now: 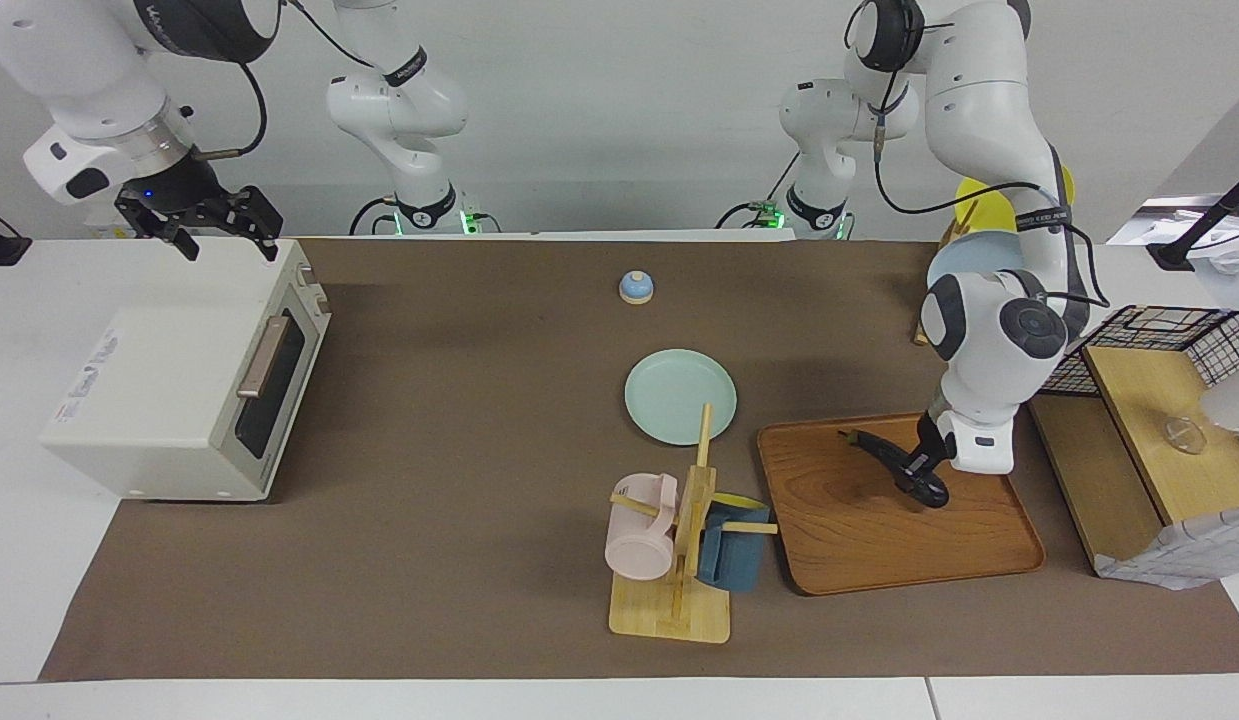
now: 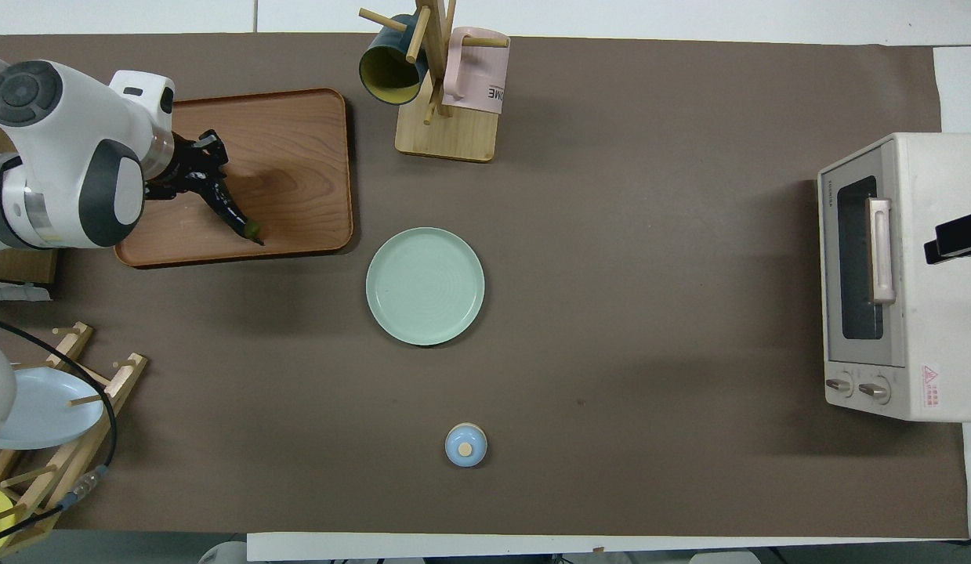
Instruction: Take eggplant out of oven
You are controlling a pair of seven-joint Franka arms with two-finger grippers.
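The dark purple eggplant [image 1: 887, 457] is low down at the wooden tray [image 1: 979, 545] at the left arm's end of the table, its green stem tip toward the robots. My left gripper [image 1: 924, 468] is shut on its thick end; whether it rests on the tray I cannot tell. In the overhead view the eggplant [image 2: 233, 213] sticks out from the left gripper [image 2: 193, 168] over the tray [image 2: 297, 141]. The off-white oven [image 1: 169, 390] stands at the right arm's end, door closed. My right gripper [image 1: 227, 242] hangs open and empty over the oven's top [image 2: 936, 180].
A pale green plate [image 1: 679, 395] lies mid-table. A mug tree [image 1: 684, 560] with a pink and a blue mug stands beside the tray. A small blue bell [image 1: 636, 288] sits nearer the robots. A wire basket [image 1: 1179, 330] and wooden shelf stand at the left arm's end.
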